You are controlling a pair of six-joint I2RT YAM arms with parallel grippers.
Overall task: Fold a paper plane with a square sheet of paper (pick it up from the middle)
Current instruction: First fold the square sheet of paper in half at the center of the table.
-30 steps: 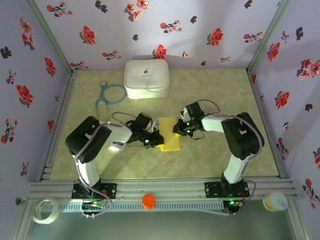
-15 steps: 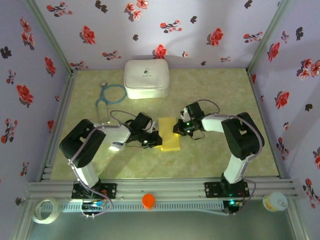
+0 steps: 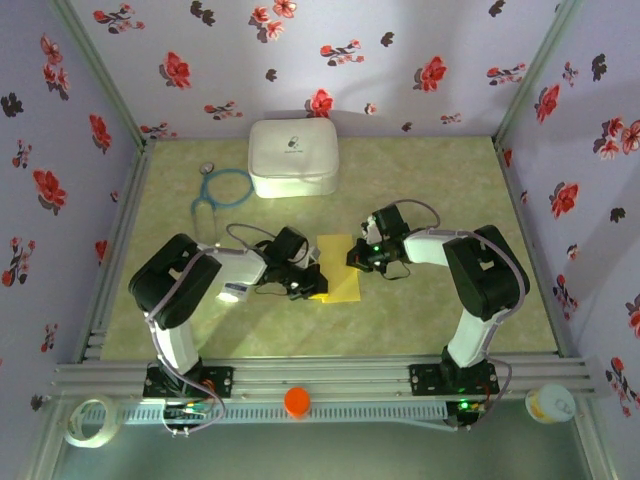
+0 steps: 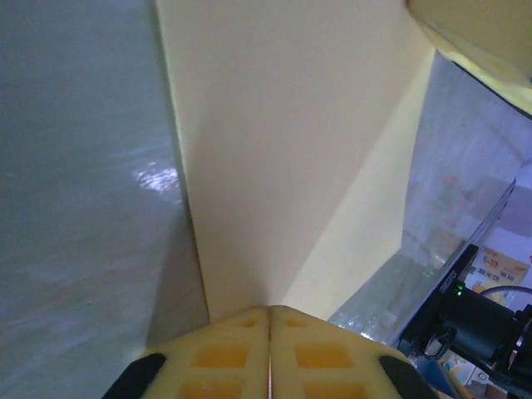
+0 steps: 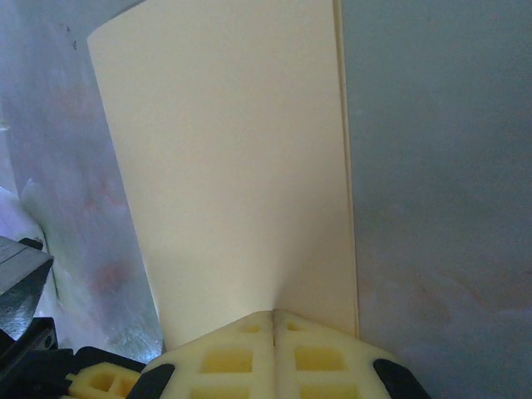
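Here we see the yellow paper sheet (image 3: 338,270) out in front of the white case (image 3: 292,157), well apart from it and a little toward the case's right side, on the green tabletop (image 3: 450,200). From above it reads as an upright rectangle rather than a full square, so we take it to be folded over.

The left gripper (image 3: 314,284) reaches the sheet at the edge farthest from the case, on its left side. In the left wrist view the left gripper (image 4: 268,310) has its foam fingers (image 4: 220,353) pressed together, and the sheet (image 4: 274,150) runs on beneath them, so the jaws are pressing on the paper. A shadow's edge runs from the fingertips up across the sheet, with a brighter panel on one side and a duller one on the other.

The right gripper (image 3: 356,258) meets the sheet's right edge, nearer the case than the left gripper is. In the right wrist view the right gripper (image 5: 273,314) likewise has its jaws closed flat on the sheet (image 5: 233,166), and a second paper edge shows just beside the first, so two layers lie together.

The sheet lies on the tabletop.

A blue stethoscope (image 3: 222,190) lies just beside the case's left front corner.
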